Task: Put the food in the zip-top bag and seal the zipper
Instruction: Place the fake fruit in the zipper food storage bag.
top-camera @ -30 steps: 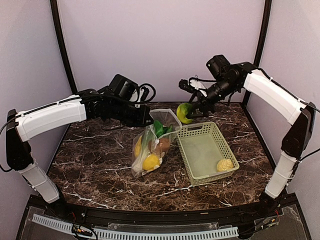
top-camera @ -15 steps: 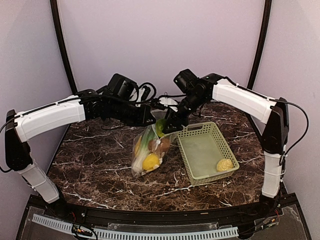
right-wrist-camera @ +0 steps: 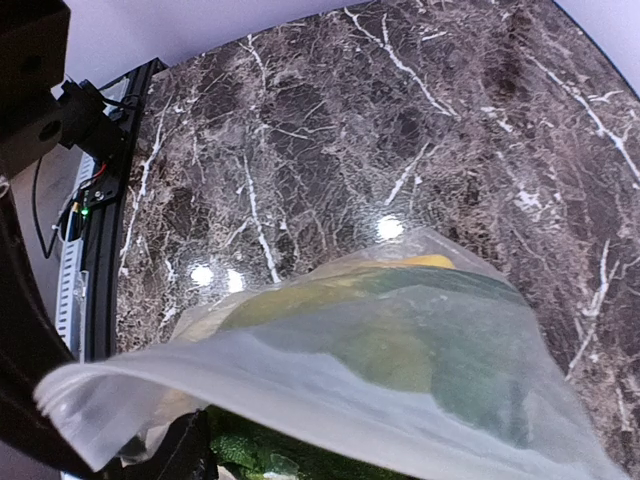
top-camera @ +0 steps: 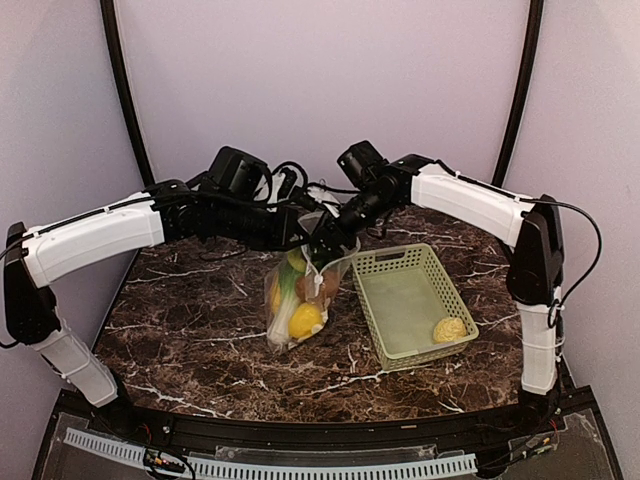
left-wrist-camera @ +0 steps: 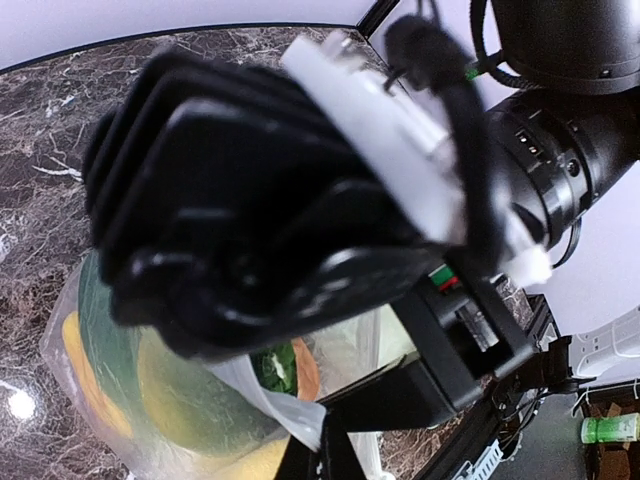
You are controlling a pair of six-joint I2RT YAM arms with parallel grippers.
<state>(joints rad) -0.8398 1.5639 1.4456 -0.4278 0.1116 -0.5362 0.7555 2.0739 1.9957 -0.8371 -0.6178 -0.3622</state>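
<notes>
Top view: I see soft, even overhead light, sharp focus and faint shadows beneath the arms. Right wrist view: white glare spots on the table (right-wrist-camera: 300, 130); the zip-top bag (right-wrist-camera: 400, 350) film is blurred. Left wrist view: the right arm (left-wrist-camera: 250, 200) looms dark and unfocused.

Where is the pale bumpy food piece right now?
Top view: the pale bumpy piece lies in the near-right corner of the green basket, right of the zip-top bag.
</notes>
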